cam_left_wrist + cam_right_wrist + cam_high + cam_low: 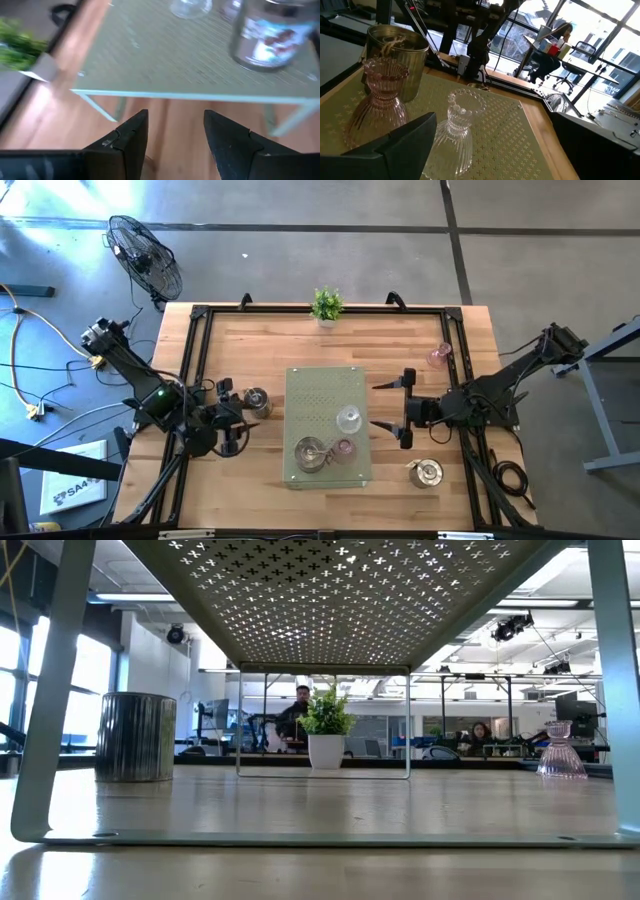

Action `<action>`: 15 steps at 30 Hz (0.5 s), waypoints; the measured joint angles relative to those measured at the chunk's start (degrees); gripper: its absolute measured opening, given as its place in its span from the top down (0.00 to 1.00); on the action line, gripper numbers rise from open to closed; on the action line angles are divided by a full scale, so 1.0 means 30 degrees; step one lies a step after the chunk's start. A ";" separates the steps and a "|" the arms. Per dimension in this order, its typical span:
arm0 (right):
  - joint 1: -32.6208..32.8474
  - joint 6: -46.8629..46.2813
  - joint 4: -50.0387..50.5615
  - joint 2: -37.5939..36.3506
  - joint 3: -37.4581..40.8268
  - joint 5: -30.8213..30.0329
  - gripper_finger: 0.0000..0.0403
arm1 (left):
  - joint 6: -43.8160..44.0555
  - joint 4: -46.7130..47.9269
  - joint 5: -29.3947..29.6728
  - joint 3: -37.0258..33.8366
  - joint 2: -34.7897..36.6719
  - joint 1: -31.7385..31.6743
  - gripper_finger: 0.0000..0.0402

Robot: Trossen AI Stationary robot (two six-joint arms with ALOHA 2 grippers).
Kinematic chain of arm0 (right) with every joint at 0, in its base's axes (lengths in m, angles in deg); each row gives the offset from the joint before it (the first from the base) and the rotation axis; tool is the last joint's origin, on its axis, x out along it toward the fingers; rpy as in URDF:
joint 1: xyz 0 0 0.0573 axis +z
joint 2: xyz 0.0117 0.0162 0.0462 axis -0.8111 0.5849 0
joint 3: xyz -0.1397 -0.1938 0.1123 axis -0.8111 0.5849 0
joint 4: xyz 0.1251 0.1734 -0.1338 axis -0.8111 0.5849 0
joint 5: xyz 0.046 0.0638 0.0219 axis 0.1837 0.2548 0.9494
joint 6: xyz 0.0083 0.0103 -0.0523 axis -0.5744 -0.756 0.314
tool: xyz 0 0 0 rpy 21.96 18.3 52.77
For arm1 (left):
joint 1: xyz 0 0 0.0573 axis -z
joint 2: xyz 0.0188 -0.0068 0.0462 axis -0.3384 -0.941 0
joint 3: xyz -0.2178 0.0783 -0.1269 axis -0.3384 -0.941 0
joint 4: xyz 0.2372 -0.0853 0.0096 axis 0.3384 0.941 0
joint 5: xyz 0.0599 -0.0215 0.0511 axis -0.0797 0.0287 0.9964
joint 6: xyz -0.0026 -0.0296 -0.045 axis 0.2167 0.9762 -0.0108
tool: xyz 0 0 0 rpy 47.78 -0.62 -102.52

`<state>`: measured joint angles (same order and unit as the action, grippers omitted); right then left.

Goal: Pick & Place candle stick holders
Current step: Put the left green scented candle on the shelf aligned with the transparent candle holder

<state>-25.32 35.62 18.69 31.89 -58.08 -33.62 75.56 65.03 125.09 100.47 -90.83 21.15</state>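
A clear glass holder (pixel 348 419), a pink one (pixel 344 448) and a silver one (pixel 310 453) stand on the green perforated stand (pixel 322 392) across its near half. The right gripper (pixel 390 409) hangs spread and empty just off the stand's right edge. I'd draw it straight back so no finger clips the clear glass. The left gripper (pixel 243 423) moves, parted, beside a silver holder (pixel 256 399) at the stand's left edge.

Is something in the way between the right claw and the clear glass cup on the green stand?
Nothing visible. The open right gripper sits at the green stand's edge, only bare top between it and the clear glass holder. The pink holder and silver holder stand aside. The left gripper is left of it.
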 joint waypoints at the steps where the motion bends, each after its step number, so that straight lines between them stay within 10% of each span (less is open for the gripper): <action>1: 0.0000 -0.0076 -0.0007 0.0000 0.0000 -0.0006 0.02 | 0.0000 0.0013 0.0372 0.0000 -0.0007 0.0000 0.54; 15: 0.0000 -0.0938 -0.0015 0.0000 0.0000 -0.0029 0.02 | 0.0254 0.0965 0.2343 0.0007 0.0000 -0.0007 0.54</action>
<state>-25.32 32.81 18.65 31.89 -58.08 -33.71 76.32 67.92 132.11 100.49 -90.83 21.13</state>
